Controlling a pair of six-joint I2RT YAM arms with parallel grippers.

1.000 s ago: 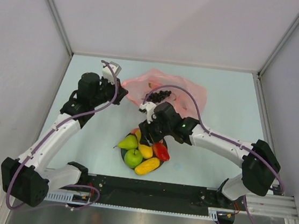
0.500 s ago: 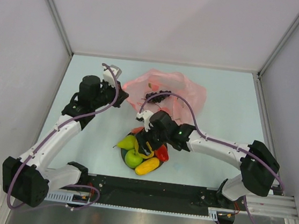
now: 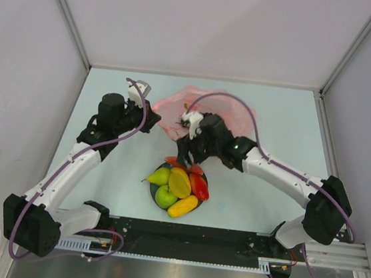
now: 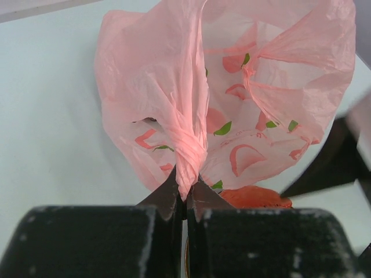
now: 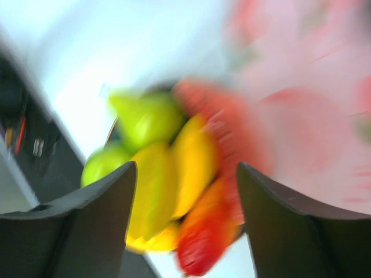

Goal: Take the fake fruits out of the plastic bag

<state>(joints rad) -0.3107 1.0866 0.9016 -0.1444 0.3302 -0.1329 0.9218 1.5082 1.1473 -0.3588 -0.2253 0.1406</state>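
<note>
The right gripper has pulled back from over the plate toward the plastic bag, and a yellow mango-like piece now lies on top of the pile it was covering.

Nearest the arm bases, the fake fruits sit crowded on that plate: the green apple, the green pear, the red piece and a second yellow-orange piece. Just beyond them the right gripper hangs with its fingers spread and nothing between them; its wrist view is blurred, but the fruit shows through the gap. Farther back on the tabletop, the left gripper is pressed together on a twisted fold of the bag, holding the pink film up so the mouth gapes.

We judge the step in hand to be the reach back into the bag. To do it well, we would keep the left pinch steady and high, enter through the open mouth, not through the film, and close on fruit alone. We cannot tell what remains inside the bag; the right arm hides the opening from above.
</note>
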